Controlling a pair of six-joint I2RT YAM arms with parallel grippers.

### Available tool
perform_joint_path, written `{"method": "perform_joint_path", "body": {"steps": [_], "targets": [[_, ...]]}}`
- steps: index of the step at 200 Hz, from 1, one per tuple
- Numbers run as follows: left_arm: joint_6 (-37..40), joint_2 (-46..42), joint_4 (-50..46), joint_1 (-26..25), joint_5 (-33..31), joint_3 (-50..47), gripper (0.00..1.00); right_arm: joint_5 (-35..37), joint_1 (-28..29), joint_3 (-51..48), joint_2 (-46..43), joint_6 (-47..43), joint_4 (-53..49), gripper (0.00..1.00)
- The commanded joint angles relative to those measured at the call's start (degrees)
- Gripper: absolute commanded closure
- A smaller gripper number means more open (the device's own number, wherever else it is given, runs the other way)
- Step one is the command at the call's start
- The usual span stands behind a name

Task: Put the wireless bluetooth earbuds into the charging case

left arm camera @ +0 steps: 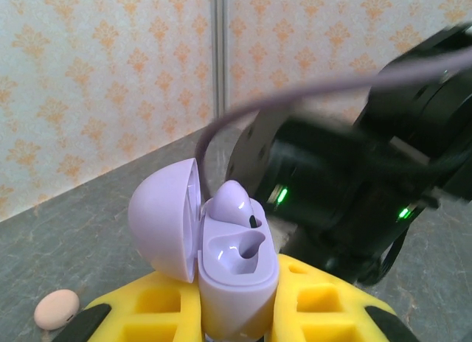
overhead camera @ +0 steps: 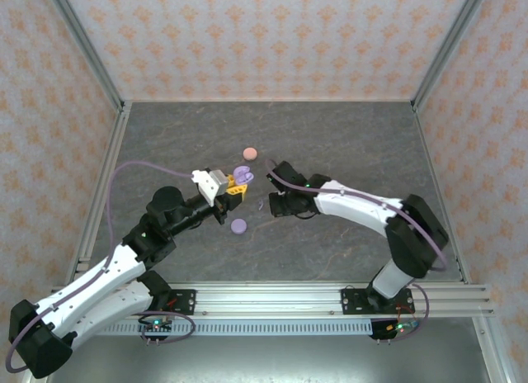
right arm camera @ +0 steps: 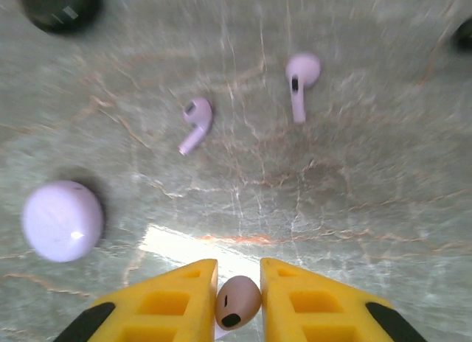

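My left gripper [left arm camera: 237,301] is shut on an open lilac charging case [left arm camera: 237,272], lid [left arm camera: 164,222] swung to the left. A lilac earbud [left arm camera: 234,202] sits in its far socket; the near socket [left arm camera: 242,248] is empty. From above, the case [overhead camera: 241,175] is held off the table in the left gripper [overhead camera: 237,185]. My right gripper [right arm camera: 238,267] is shut on a pale pink earbud [right arm camera: 237,301] above the table. Two lilac earbuds [right arm camera: 196,121] [right arm camera: 300,80] lie loose on the table ahead of it. The right gripper [overhead camera: 267,203] hovers just right of the case.
A lilac round puck [right arm camera: 62,220] [overhead camera: 238,226] lies on the grey marble table between the arms. A pink puck [overhead camera: 249,153] [left arm camera: 57,309] lies farther back. The right arm's black wrist [left arm camera: 354,202] looms close behind the held case. Patterned walls enclose the table.
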Motion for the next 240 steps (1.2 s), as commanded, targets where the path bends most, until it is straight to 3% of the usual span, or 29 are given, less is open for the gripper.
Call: {"method": "perform_joint_path", "body": {"steps": [1, 44, 94, 152, 240], "targets": [[-3.28, 1.20, 6.02, -0.34, 1.48, -0.94, 1.00, 4.27, -1.12, -0.56, -7.94, -4.22, -0.02, 0.79], [-7.21, 5.85, 10.38, -0.34, 4.01, 0.29, 1.00, 4.42, -1.78, 0.16, -20.69, -13.58, 3.25, 0.78], [-8.47, 12.13, 12.40, -0.34, 7.80, 3.57, 1.00, -1.18, -1.66, 2.51, -29.98, -25.86, 9.00, 0.78], [-10.38, 16.36, 15.99, -0.34, 10.84, 5.00, 1.00, -5.44, 1.61, 5.99, -28.20, -33.18, 11.27, 0.79], [-10.40, 16.31, 14.94, -0.34, 11.33, 5.44, 1.00, -5.77, 3.90, 10.05, -22.18, -39.36, 10.83, 0.79]]}}
